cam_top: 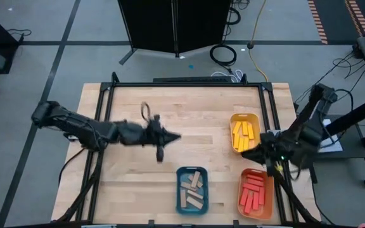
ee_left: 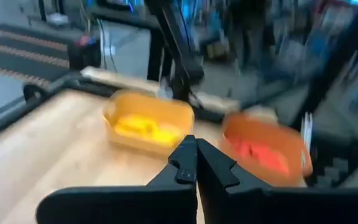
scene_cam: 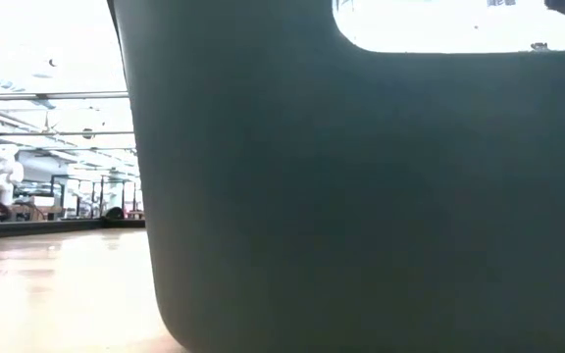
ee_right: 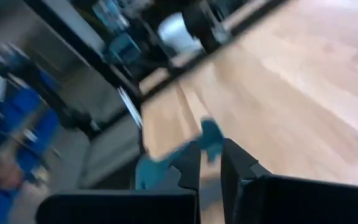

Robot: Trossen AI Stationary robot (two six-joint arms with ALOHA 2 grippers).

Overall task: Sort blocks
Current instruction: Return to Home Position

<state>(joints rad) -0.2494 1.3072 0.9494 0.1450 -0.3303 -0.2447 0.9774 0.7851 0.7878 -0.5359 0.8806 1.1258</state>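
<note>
Our left gripper (ee_left: 196,149) hangs over the middle of the worktop (cam_top: 132,183). Its two fingers are pressed flat together with nothing between them. Our right gripper (ee_right: 211,155) sits at the right side of the worktop, between the yellow tray (cam_top: 244,116) and the orange tray (cam_top: 256,171). Its fingers stand a narrow slit apart, and we see nothing held there either.

Looking outward, every block we can find lies in a tray. The yellow blocks (cam_top: 244,134) are in the yellow tray and the red blocks (cam_top: 254,193) in the orange tray. The tan blocks (cam_top: 191,191) are in the blue tray (cam_top: 191,169), beside the orange one. We spot none loose on the bare wood, so we judge the sorting done, with no grasp in hand for either arm.

They are small rectangular bars, painted red or yellow or left as plain wood. The red and yellow ones lie roughly side by side, while the tan ones lie looser, some at angles. We take them to be light, stiff and hard to damage, though the painted faces may be a little slick. If one needed lifting, we would pinch it across its narrow width at mid-length. We would choose a bar that lies free on top, since close neighbours leave the fingers little room.
</note>
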